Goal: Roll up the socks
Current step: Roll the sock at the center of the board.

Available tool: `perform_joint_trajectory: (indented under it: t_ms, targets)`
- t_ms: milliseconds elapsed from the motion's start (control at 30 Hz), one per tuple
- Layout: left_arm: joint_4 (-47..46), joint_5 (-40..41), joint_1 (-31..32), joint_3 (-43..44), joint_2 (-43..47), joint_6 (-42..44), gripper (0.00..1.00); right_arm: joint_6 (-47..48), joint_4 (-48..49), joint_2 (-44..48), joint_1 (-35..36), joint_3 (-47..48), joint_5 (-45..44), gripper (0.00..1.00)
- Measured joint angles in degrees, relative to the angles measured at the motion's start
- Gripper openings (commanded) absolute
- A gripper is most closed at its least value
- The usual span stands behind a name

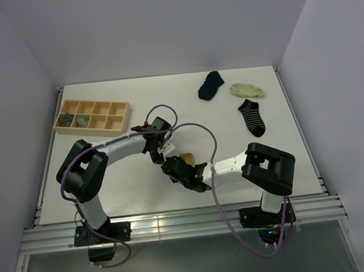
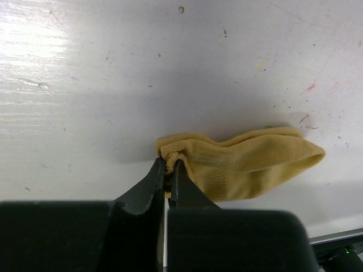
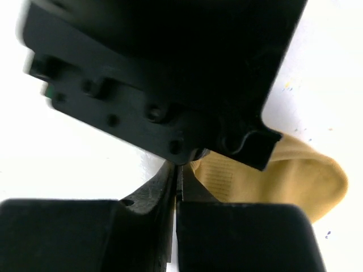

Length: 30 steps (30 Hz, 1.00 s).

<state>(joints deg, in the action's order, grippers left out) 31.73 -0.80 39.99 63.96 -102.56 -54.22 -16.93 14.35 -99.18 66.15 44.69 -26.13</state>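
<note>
Mustard sock (image 2: 249, 164) crumpled (end bunched), left pincer (image 2: 168, 165) clamped on it; right pincer (image 3: 178, 170) closed, grip unclear.

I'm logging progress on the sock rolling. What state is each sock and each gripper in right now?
mustard sock: lying unrolled, one end pinched
left gripper: shut on mustard sock's end
right gripper: shut beside that end; hold unclear
navy sock: loose, unrolled
cream sock: loose, unrolled
striped sock: flat, unrolled
dark grey sock: bundled in tray
light grey sock: bundled in tray
</note>
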Motion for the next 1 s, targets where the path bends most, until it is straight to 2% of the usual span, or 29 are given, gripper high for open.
perform_joint_trajectory:
  t_ms: [200, 300, 333, 367, 433, 467, 533, 567, 633, 867, 1000]
  targets:
    - [-1.84, 0.22, -0.46, -2.73, 2.34, -1.09, 0.07, -2.34, 1.14, 0.92, -1.55, -1.62, 4.46, 0.0]
    - [-2.4, -0.37, -0.92, -4.2, 3.37, -2.29, 0.15, -3.93, 3.96, 2.62, -3.21, -4.31, 8.87, 0.0]
    - [-2.54, -0.63, -1.03, -4.66, 3.69, -2.6, 0.2, -4.44, 4.98, 3.08, -3.69, -5.16, 10.38, 0.0]
    - [-2.69, -0.94, -1.18, -5.27, 4.15, -3.1, 0.29, -5.05, 6.43, 3.61, -4.39, -6.34, 12.5, 0.0]
    - [-2.82, -1.07, -1.36, -6.36, 5.01, -3.91, 0.37, -6.14, 8.7, 4.22, -6.03, -8.04, 16.22, 0.0]
    - [-2.82, -1.05, -1.53, -6.97, 5.57, -4.28, 0.47, -6.84, 10.23, 4.5, -7.13, -9.03, 18.97, 0.0]
    - [-2.89, -0.68, -1.92, -8.35, 7.19, -5.18, 0.57, -8.44, 13.22, 4.74, -9.84, -10.82, 24.55, 0.0]
    - [-2.97, -0.17, -2.1, -9.09, 8.15, -5.62, 0.68, -9.49, 14.91, 4.74, -11.45, -11.85, 27.87, 0.0]
    - [-3.58, 1.14, -2.36, -10.86, 10.62, -6.67, 0.75, -11.72, 17.79, 4.74, -14.95, -13.73, 33.99, 0.0]
    - [-10.97, 2.58, -2.6, -18.51, 22.23, -8.22, 0.77, -21.75, 28.52, 0.98, -25.51, -18.43, 52.26, 0.0]
    - [-15.39, 1.95, -2.1, -20.2, 23.87, -7.65, 0.76, -28.06, 36.46, -4.11, -29.31, -19.58, 59.43, 0.0]
